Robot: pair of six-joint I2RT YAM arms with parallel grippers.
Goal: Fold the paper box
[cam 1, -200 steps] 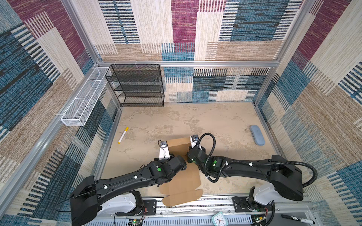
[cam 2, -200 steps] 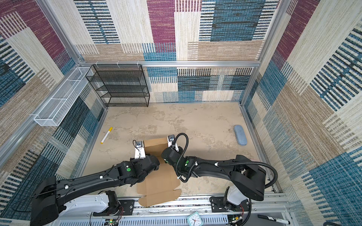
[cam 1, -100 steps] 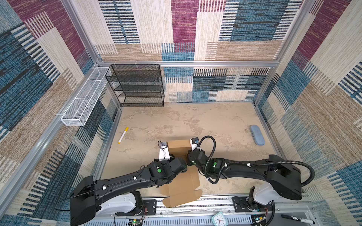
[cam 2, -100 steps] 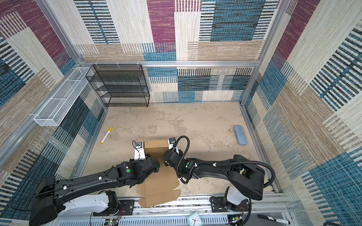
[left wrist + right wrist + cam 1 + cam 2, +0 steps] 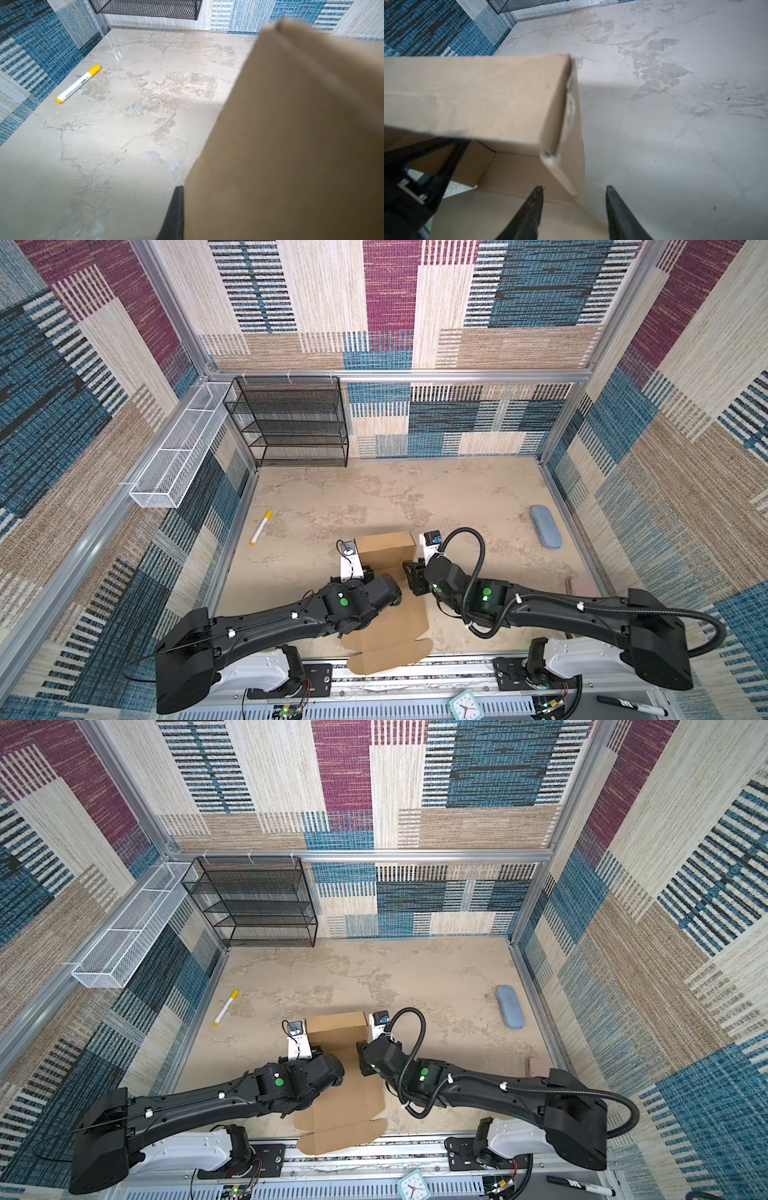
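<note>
**Task state: partly folded.** Box (image 5: 386, 548) on the desk (image 5: 436, 489), lodged between the left jaws and the right jaws.

- Done, as judged: far wall raised and seemingly doubled over. Right side wall upright beside it, per the right wrist view.
- Left to do, as judged: lid panel (image 5: 390, 626) flat behind both sets of jaws, overhanging the near desk edge, tabs untucked. Left side wall masked by cardboard close to the lens, hence not assessable.
- Right jaws: spread, astride the right side wall, one finger inside the box and one outside, no visible contact.
- Left jaws: nearly closed, most likely pinching the cardboard. Only one finger (image 5: 176, 209) visible, beside a cardboard panel, the rest covered.

**Counts**

- Box, 1.
- Arms, 2: left arm (image 5: 270, 622) and right arm (image 5: 561, 610).
- Yellow-capped marker (image 5: 261, 526), 1, well apart on the outer side of the left jaws.
- Blue case (image 5: 545, 526), 1, well apart on the outer side of the right jaws.
- Pink item (image 5: 582, 587), 1, just beyond the right arm, kind unclear.
- Mesh shelf (image 5: 291, 423), 1, and wire basket (image 5: 174, 460), 1, both far ahead of the left jaws.
- Clock (image 5: 465, 704), 1, and black marker (image 5: 631, 706), 1, off the desk, behind the right jaws.
</note>
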